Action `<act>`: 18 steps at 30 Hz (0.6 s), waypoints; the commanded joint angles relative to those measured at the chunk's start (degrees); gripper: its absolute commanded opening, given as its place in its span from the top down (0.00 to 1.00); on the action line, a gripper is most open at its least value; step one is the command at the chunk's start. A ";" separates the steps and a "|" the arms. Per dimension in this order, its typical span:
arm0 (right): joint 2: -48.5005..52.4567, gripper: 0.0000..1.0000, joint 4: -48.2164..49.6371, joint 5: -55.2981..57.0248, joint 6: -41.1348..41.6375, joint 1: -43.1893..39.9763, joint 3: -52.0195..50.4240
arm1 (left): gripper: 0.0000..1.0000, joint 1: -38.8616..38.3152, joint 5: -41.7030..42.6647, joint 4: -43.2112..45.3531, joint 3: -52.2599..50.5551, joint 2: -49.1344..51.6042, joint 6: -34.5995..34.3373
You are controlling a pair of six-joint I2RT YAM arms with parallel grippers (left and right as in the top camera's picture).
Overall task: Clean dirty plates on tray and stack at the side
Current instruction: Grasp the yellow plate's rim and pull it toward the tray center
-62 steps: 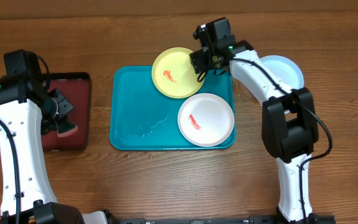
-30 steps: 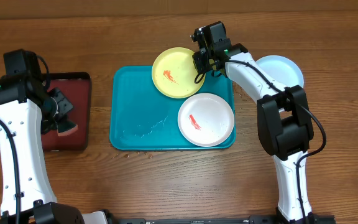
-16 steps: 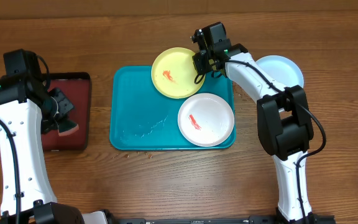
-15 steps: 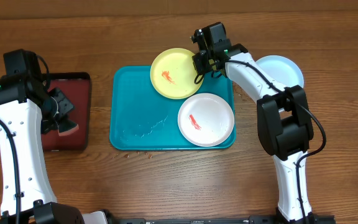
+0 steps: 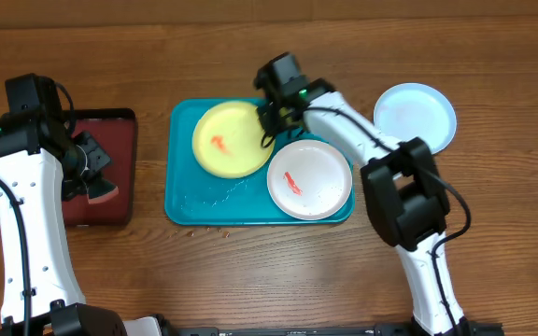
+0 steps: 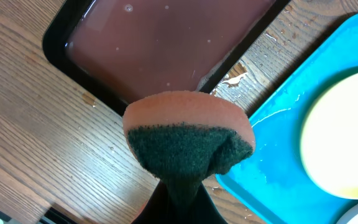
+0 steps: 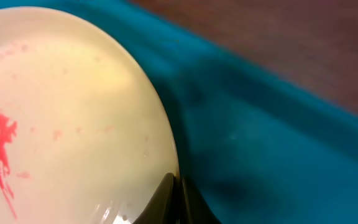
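Two white robot arms are working over a wooden table point(image 5: 269, 280), seen from above and from each wrist.

Nearest the robot, the white plate point(image 5: 318, 185) is lying flat in the near right corner of the teal tray point(image 5: 194, 201). It is smeared red-orange just left of its centre.

To the left, off the teal tray, the left gripper point(image 5: 87, 175) is hanging over the dark red tray point(image 5: 120, 131). Its jaws are clamping a sponge point(image 6: 188, 134) (orange body, dark green scouring face turned toward the wrist camera), well apart from every plate.

Farther back, the yellow-green plate point(image 5: 227, 140) is sitting in the far left part of the teal tray, also smeared red-orange left of centre. The right gripper point(image 5: 271, 119) is pinching this plate's right rim with its jaws closed on the edge, so the plate is spreading out to the left of the pincer. In the right wrist view the dark fingertips are meeting at the plate's edge, with bare teal tray floor beside them. Whether the plate is resting flat or is slightly raised cannot be told.

Farthest back, the light blue plate point(image 5: 415, 117) is lying on the bare table beyond the teal tray's far right corner, well apart from both grippers.
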 commanded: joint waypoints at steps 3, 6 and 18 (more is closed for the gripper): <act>0.33 0.80 -1.97 0.00 2.93 3.85 1.46 | 0.96 0.28 0.70 0.17 -0.20 -0.37 -0.37; 0.33 0.72 -0.44 3.63 2.21 4.33 1.46 | 0.96 0.28 0.72 0.15 -0.20 -0.37 -0.35; 1.38 0.68 7.26 4.26 -8.33 3.78 0.76 | 0.96 0.28 0.72 0.20 -0.22 -0.37 -0.37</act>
